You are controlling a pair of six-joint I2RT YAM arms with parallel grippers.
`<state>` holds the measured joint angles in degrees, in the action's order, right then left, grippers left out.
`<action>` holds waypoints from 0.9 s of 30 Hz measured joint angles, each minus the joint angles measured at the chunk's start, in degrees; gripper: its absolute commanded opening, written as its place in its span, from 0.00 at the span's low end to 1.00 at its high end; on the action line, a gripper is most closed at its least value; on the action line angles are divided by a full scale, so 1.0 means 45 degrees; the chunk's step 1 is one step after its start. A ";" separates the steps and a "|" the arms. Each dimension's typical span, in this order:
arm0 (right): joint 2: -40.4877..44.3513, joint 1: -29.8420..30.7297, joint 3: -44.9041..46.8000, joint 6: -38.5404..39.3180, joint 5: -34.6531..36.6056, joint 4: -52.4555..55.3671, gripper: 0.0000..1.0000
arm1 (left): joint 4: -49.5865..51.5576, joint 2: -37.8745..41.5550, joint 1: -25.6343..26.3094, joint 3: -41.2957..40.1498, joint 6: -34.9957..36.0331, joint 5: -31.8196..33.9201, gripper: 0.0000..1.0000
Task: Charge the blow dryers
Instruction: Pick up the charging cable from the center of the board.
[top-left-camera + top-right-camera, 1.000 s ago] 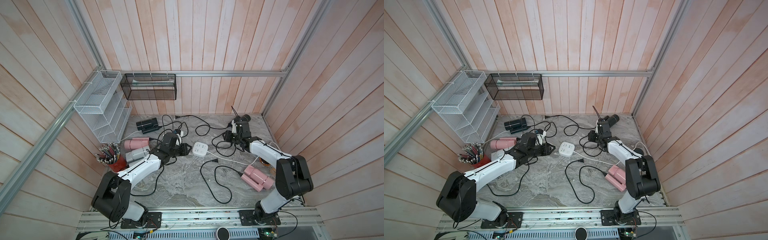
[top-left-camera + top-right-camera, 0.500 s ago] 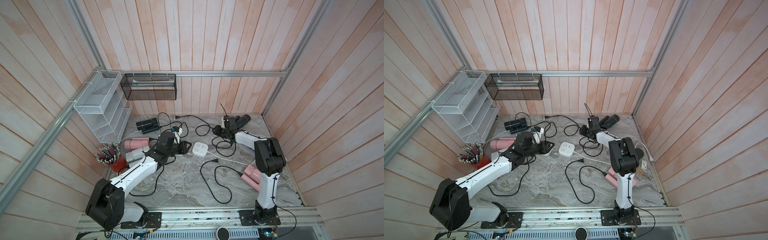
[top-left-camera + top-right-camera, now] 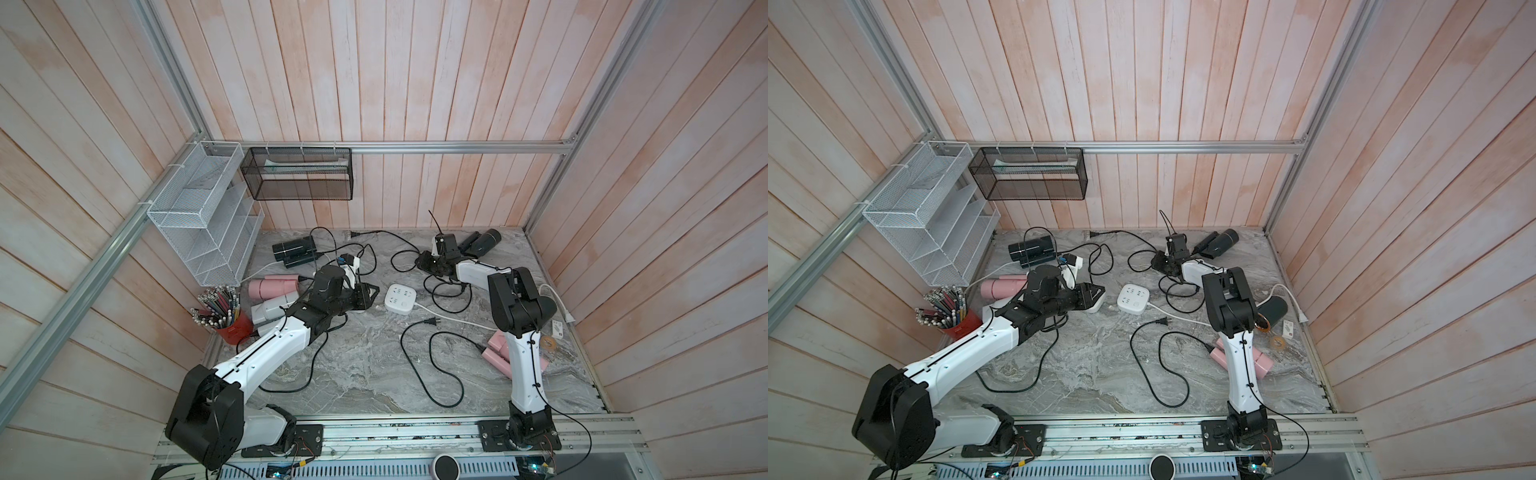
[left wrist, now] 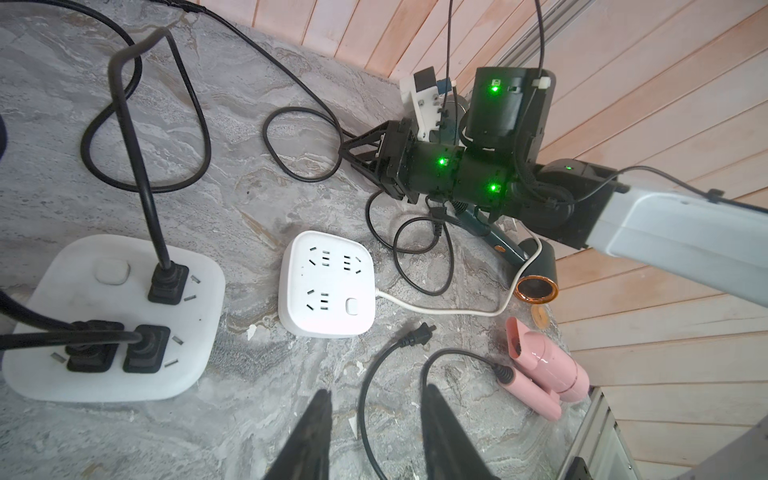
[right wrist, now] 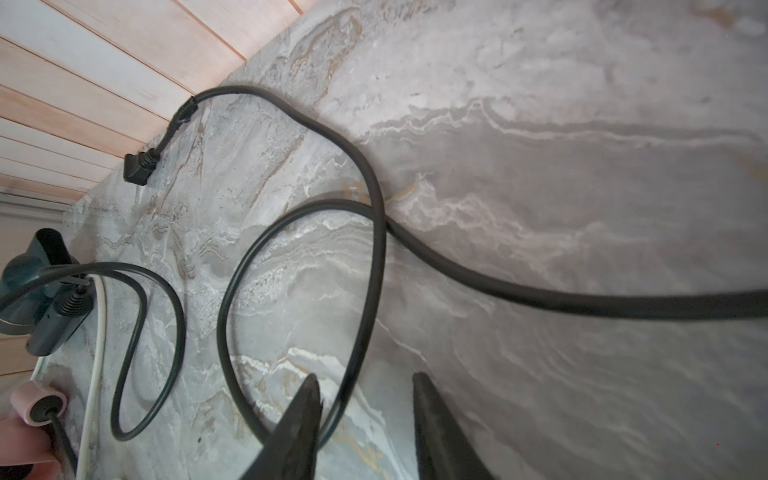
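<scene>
Toward the back of the grey marble-look tabletop point(image 3: 365, 374), in both top views, my right gripper point(image 3: 422, 262) sits low over loops of cord, with a black cylinder-barrelled blow dryer point(image 3: 486, 242) near it by the wall. My left gripper point(image 3: 372, 291) hangs beside the empty white square power strip point(image 3: 400, 297). Left wrist view: left jaws apart, holding nothing. A loose black two-pin plug point(image 4: 417, 334) lies just past the fingertips, beside that strip, and its lead runs to a pink folding blow dryer point(image 4: 544, 376). Right wrist view: right jaws apart too. A thick black rubber cord point(image 5: 376, 249) passes between them close to one finger point(image 5: 305, 415), unclamped. Its angled black plug point(image 5: 139, 166) lies well ahead by the wall, and the cord runs roughly along the fingers' reach. Can't trace which dryer it feeds. My call: the right arm is nearer that cord, the left nearer the loose plug.
</scene>
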<state>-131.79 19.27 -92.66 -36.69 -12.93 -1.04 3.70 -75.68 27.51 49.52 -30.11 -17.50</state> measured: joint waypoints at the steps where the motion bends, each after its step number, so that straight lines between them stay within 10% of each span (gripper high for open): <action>1: -0.0068 0.0005 -0.0117 0.0005 -0.0019 0.0044 0.31 | 0.0000 0.0010 -0.0015 -0.0010 0.0015 0.0000 0.39; 27: 0.0529 0.0044 -0.0272 0.0146 -0.0015 0.0442 0.06 | 0.0136 0.0107 -0.0209 -0.0058 0.0112 -0.0010 0.39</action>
<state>-129.40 19.46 -93.89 -36.03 -12.99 0.95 4.32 -75.20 26.57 49.25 -29.61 -17.54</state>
